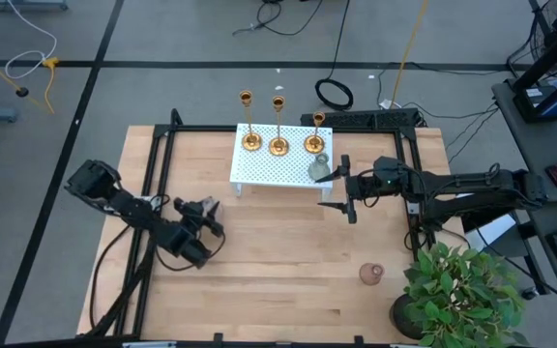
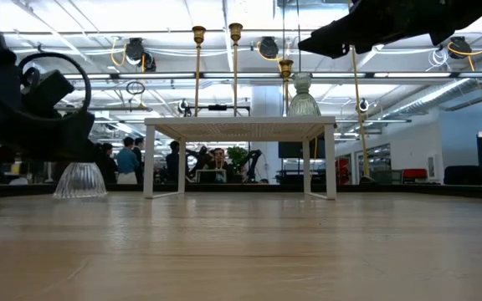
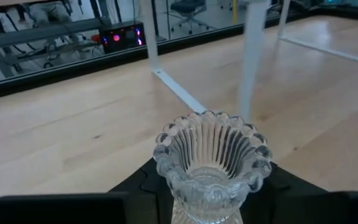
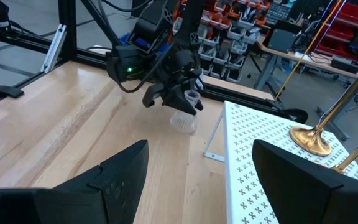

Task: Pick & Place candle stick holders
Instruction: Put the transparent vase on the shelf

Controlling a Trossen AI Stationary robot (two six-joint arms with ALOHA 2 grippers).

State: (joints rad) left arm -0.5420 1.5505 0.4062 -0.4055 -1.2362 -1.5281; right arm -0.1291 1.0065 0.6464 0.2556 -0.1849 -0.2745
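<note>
Three gold candlesticks (image 1: pixel 250 140) (image 1: pixel 278 145) (image 1: pixel 314 143) stand by their round bases on a white perforated stand (image 1: pixel 259 169) at the table's far middle. A clear ribbed glass holder (image 1: pixel 319 169) stands on the stand's right near corner and also shows in the low view (image 2: pixel 302 96). My right gripper (image 1: pixel 339 186) is open and empty just right of it. My left gripper (image 1: pixel 201 215) is at the table's left middle, shut on a second ribbed glass holder (image 3: pixel 213 155). My left gripper holds the glass holder below its scalloped cup top (image 3: pixel 211 186), with one finger on each side; the picture's bottom edge cuts off the place of contact. The holder stands upright. Its flared base (image 2: pixel 79 180) is at the table top.
A black frame (image 1: pixel 158 164) runs along the table's left and far sides. A potted plant (image 1: pixel 457 290) fills the near right corner, and a small pinkish object (image 1: pixel 370 275) lies beside it. A power strip (image 1: pixel 366 118) lies at the far edge. People show in the room beyond (image 2: pixel 128 159).
</note>
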